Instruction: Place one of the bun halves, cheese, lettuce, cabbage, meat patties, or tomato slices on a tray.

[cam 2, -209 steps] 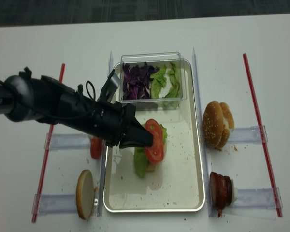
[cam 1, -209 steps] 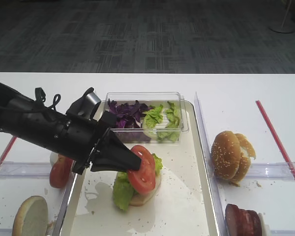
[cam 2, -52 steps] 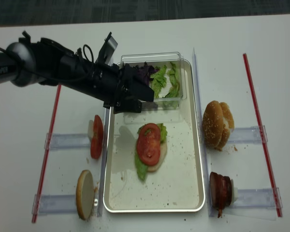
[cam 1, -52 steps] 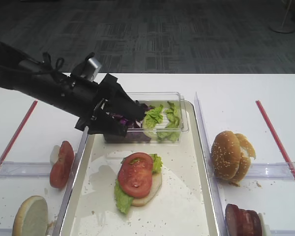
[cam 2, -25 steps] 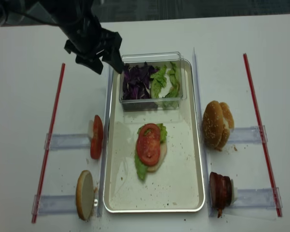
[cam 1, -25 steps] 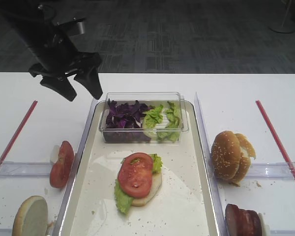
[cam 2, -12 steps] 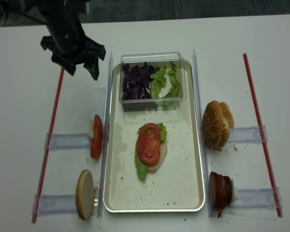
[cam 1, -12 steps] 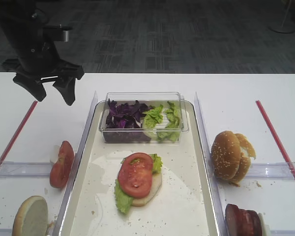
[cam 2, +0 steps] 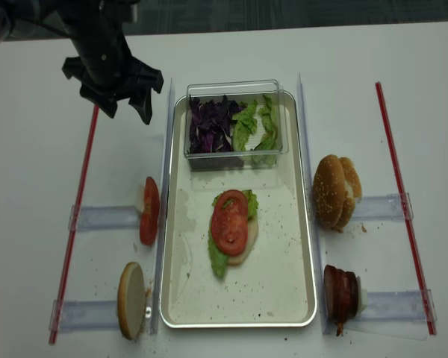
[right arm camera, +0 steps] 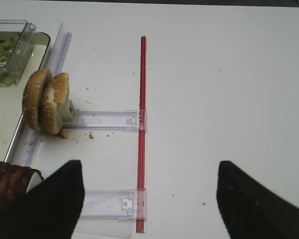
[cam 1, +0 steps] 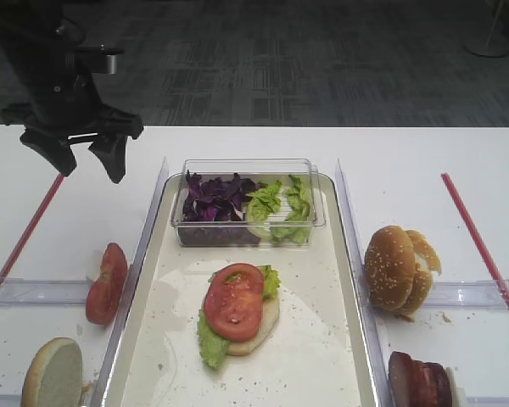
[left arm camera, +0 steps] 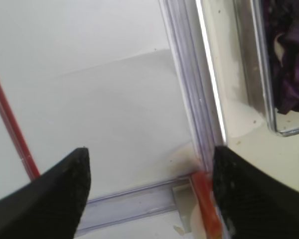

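I see the left gripper [cam 2: 122, 111] up over the bare table with its jaws spread wide and nothing between them. Just off its right side is the clear plastic box [cam 2: 234, 119]: purple cabbage [cam 2: 210, 125] in the half nearer the gripper, lettuce [cam 2: 255, 124] in the far half. That box sits at the far end of the metal tray [cam 2: 284, 294]. Further down the tray from the gripper lies a stack: bun half [cam 2: 244, 242] at the bottom, a lettuce leaf on it, one tomato slice [cam 2: 230, 221] on top. Below the gripper, outside the tray rim, spare tomato slices [cam 2: 149, 211] stand on edge in a clear holder. The right gripper [right arm camera: 148, 199] also has its jaws apart and is empty; upper left of it are the sesame bun halves [right arm camera: 46, 102] upright in their holder, and the meat patties [right arm camera: 10, 180] are at its left fingertip.
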Available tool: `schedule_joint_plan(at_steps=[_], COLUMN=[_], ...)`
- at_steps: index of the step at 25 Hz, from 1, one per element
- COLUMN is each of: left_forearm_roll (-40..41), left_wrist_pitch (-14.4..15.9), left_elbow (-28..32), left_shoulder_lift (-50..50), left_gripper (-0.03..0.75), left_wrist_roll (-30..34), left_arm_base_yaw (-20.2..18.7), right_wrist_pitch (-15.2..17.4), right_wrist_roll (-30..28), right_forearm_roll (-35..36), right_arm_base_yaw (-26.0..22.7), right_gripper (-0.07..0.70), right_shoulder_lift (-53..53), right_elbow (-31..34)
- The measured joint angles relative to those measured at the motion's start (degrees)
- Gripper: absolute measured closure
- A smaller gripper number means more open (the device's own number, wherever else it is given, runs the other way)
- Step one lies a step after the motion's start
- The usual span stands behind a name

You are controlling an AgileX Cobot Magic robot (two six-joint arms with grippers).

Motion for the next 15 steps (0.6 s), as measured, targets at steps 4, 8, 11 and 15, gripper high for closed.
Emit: schedule_joint_plan(at_steps=[4,8,11,15], left_forearm_roll=[5.8,10.7,11.0,11.1], left_wrist_pitch=[0.0,0.0,0.0,0.0], left_elbow=[0.0,0.0,0.0,0.0], left_shoulder_lift=[0.0,0.0,0.0,0.0], left_gripper=[0.244,0.244,0.252,0.264], left_wrist_roll=[-2.8,-5.1,-5.4,-5.4], left_arm_base_yaw=[0.0,1.6,4.2,8.3], right_wrist_pitch=[0.0,0.0,0.0,0.0], right_wrist_roll=[0.0,0.0,0.0,0.0], right_forearm_roll=[0.0,0.0,0.0,0.0], right_arm_base_yaw=[0.0,0.0,0.0,0.0], right_gripper=[0.061,0.061,0.061,0.061], right_shoulder_lift=[0.0,0.0,0.0,0.0], right_elbow=[0.0,0.0,0.0,0.0])
